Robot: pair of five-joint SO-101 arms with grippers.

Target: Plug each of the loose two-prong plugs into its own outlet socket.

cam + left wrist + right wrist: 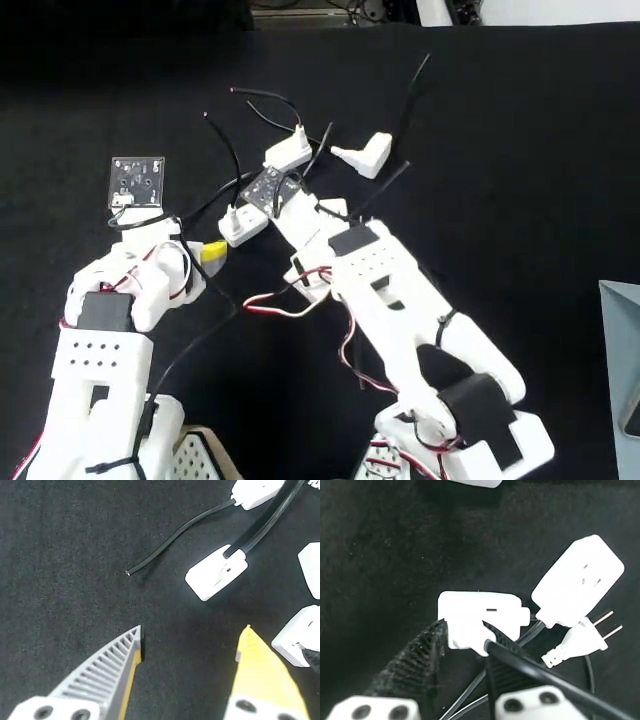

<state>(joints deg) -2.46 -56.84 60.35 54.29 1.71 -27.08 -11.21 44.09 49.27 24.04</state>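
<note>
My right gripper is shut on a white plug block with a cord at its end. Beside it lie a white outlet socket with two slots and a small two-prong plug, prongs pointing away from the block. In the high view this gripper sits mid-table among black cords. My left gripper is open, one grey finger and one yellow finger, over bare cloth short of a white corded block. From above that block lies just past the left gripper.
A further white block and a white wedge-shaped piece lie beyond the right gripper. A small square plate sits at the left. Loose black cords trail over the dark cloth. A grey object stands at the right edge.
</note>
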